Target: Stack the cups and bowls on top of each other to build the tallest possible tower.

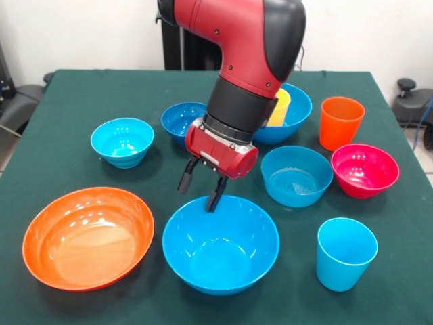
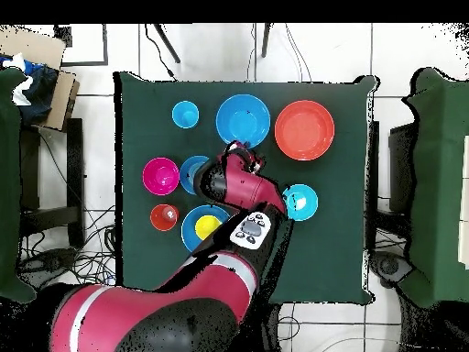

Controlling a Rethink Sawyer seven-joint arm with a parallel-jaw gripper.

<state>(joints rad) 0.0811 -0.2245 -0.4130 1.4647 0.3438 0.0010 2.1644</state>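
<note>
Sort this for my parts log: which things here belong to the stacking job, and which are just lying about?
For the job: orange bowl, big blue bowl, blue bowl holding the yellow cup, light blue bowl, cyan bowl, dark blue bowl, red bowl, orange cup, blue cup.

Lying about: cardboard box, floor cables.

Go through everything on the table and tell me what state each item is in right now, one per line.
End effector: open, empty, one finger at the large blue bowl's far rim.
Large blue bowl: upright, empty.
Orange bowl: upright, empty.
Cyan bowl: upright, empty.
Small dark blue bowl: upright, empty.
Medium light blue bowl: upright, empty.
Magenta bowl: upright, empty.
Far blue bowl: upright, holding the yellow cup.
Orange cup: upright, unstacked.
Light blue cup: upright, unstacked.
</note>
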